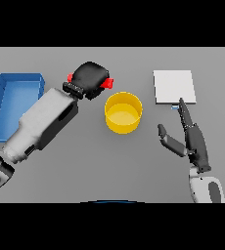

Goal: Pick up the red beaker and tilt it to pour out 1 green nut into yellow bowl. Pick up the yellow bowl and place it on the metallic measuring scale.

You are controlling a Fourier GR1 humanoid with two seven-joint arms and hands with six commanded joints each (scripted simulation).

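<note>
Grey worktop point(85, 166) carries everything in view. Blue tray point(9, 97) sits at the far left edge, partly behind the left arm. Scale point(174, 87), a pale square plate, lies at upper right, nothing on it. Yellow bowl point(123, 112) stands upright near centre, between tray and scale, well apart from the scale; its inside looks plain yellow, no green nut can be made out in it. Left hand point(90, 79) is curled over the red beaker point(107, 83), just beside the bowl's upper left rim; only small red parts of the beaker show on either side of the hand, so its tilt and contents cannot be read. Right hand point(190, 139) rests over the worktop below the scale, fingers straight and relaxed, thumb spread, holding nothing; the fingertips reach up to the scale's near edge. Judgement: the step in hand is the pour, with the beaker grasped and brought next to the bowl but no nut seen delivered. The next move calls for bringing the beaker's mouth over the bowl's opening and tipping it slowly, so that a single nut drops and the rest stay in. Bowl transfer to the scale not yet begun.
</note>
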